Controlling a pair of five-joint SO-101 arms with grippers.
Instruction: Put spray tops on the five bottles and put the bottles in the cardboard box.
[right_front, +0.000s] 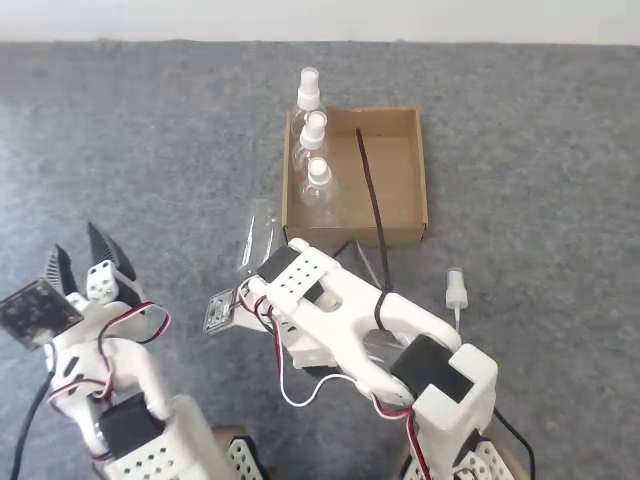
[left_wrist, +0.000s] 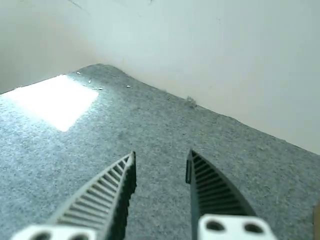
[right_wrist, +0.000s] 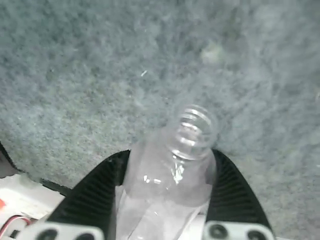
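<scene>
Soft, even light; one bright patch on the carpet (left_wrist: 55, 100).

The bottle (right_wrist: 192, 130) in my right gripper (right_wrist: 169, 156) runs off the wrist view's edge, base unseen. From above, my right arm (right_front: 340, 310) covers that gripper; whether the faint clear bottle (right_front: 255, 235) at the box's (right_front: 405, 228) 9 o'clock is the same, I cannot tell.

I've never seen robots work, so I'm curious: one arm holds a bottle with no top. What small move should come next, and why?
Probably the left arm's fingers, open and empty, should head for the loose spray top on the carpet, because the right arm's fingers are shut on a clear bottle whose neck is bare.
</scene>
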